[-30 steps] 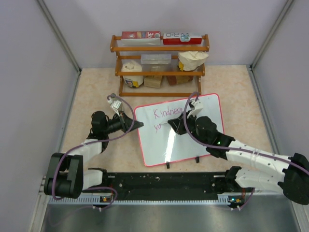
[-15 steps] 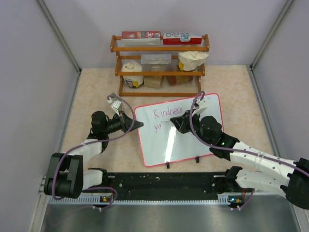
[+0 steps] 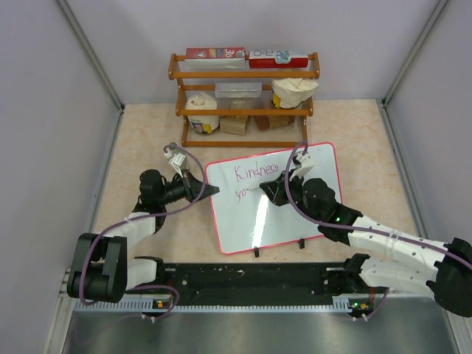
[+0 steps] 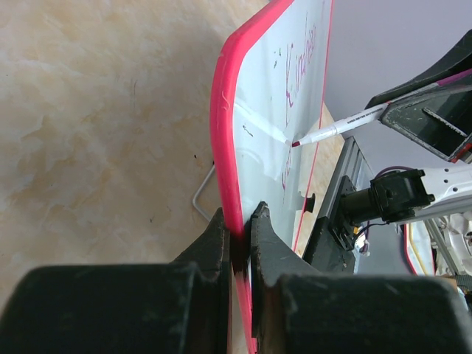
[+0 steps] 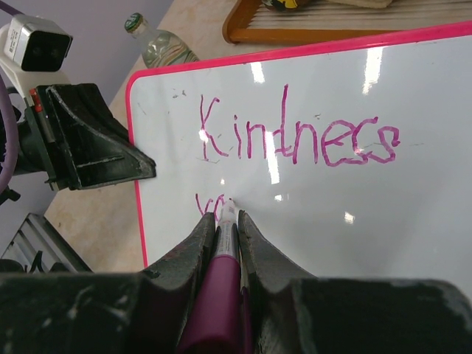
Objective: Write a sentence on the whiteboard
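Note:
The whiteboard (image 3: 295, 217) stands tilted on the table, with a red-pink frame and two black feet. On it the sentence (image 3: 257, 172) reads "Kindness" in pink, with "yo" started on a second line below; it also shows in the right wrist view (image 5: 295, 140). My left gripper (image 3: 210, 190) is shut on the board's left frame edge (image 4: 225, 110), with the jaws (image 4: 237, 217) pinching the red rim. My right gripper (image 3: 269, 190) is shut on a magenta marker (image 5: 225, 251). The marker's tip touches the board just right of "yo", and the marker also shows in the left wrist view (image 4: 343, 125).
A wooden rack (image 3: 243, 96) with boxes, tubs and bags stands behind the board. A capped bottle (image 5: 151, 44) lies beyond the board's left corner. A black rail (image 3: 251, 276) runs along the near table edge. Walls close in left and right.
My right gripper and marker have shifted slightly along the second line near "yo". The left gripper and the board have not moved.

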Robot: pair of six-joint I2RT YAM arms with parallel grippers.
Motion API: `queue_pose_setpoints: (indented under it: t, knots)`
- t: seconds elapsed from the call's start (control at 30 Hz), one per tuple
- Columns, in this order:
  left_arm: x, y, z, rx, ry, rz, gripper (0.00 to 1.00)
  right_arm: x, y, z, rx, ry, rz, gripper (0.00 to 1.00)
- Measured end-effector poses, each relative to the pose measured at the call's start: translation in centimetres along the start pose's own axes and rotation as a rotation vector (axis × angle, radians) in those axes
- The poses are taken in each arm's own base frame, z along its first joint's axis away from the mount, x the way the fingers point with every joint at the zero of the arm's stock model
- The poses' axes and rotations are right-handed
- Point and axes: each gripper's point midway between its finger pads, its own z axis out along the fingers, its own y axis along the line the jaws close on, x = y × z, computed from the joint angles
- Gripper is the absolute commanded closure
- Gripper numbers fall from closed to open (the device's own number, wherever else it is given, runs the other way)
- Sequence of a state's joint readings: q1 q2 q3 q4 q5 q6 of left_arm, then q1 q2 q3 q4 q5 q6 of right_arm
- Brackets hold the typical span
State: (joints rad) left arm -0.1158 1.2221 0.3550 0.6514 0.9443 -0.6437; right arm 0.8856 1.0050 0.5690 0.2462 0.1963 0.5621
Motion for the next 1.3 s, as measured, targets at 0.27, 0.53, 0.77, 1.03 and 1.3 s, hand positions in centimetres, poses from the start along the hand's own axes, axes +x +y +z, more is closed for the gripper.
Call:
queue_pose_setpoints:
  t: [0.27,0.53,0.77,1.03,1.3]
  knots:
    - [0.0,0.0,0.0,-0.001,0.0,0.001,1.0,0.6,-0.1,-0.2,-0.008,0.009,0.01,1.0]
    - [0.0,0.0,0.0,0.0,0.0,0.002,1.0,1.0,-0.3,-0.6,-0.012,0.017,0.018,1.0]
    - [0.0,0.0,0.0,0.0,0.0,0.002,1.0,1.2,-0.8,-1.2,0.004,0.021,0.02,1.0]
    - [0.0,0.0,0.0,-0.002,-0.001,0.002,1.0,1.0,-0.9,-1.1,0.016,0.015,0.019,1.0]
    - [0.0,0.0,0.0,-0.002,-0.001,0.002,1.0,0.0,-0.9,-0.6,0.038,-0.011,0.015,1.0]
